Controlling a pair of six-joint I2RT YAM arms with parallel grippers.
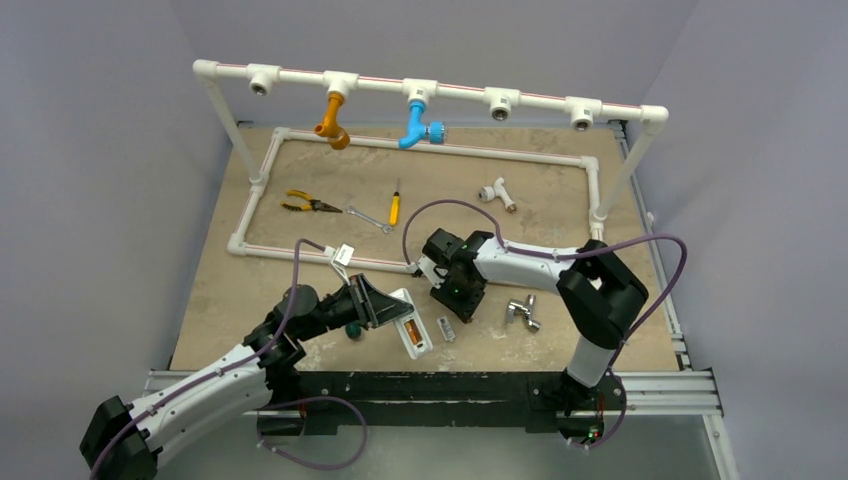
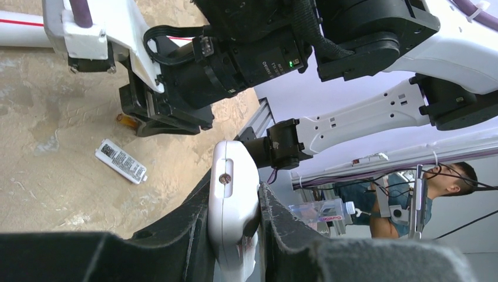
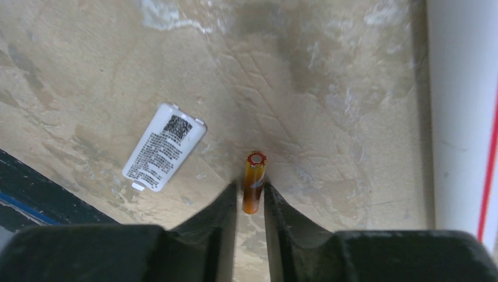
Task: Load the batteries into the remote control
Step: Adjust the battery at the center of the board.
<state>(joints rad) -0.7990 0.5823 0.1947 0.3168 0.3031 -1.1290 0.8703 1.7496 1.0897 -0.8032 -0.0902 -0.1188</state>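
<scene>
The left end effector (image 2: 235, 191) is clamped on the remote control (image 2: 232, 176). Its two dark fingers press the front and back of the white case, and the handset juts out past the tips. From above, the handset's back faces up, and a seated battery (image 1: 411, 332), orange-copper, shows in the open bay just ahead of those fingers.

The right end effector (image 3: 249, 187) points down at the worktop (image 3: 352, 88), drawn in narrow. A loose battery (image 3: 255, 182) sits lengthwise between its fingertips, with its red-ringed end poking out beyond them. The pads are right at its flanks, though I cannot tell how firmly they squeeze.

In the right wrist view, a small white labelled panel (image 3: 164, 147) lies flat on the worktop off to the left of that end effector, clear of the fingers. A white pipe (image 3: 458, 117) runs along to its right. From above, the two end effectors are close together, the right one just beyond the handset's long side.
</scene>
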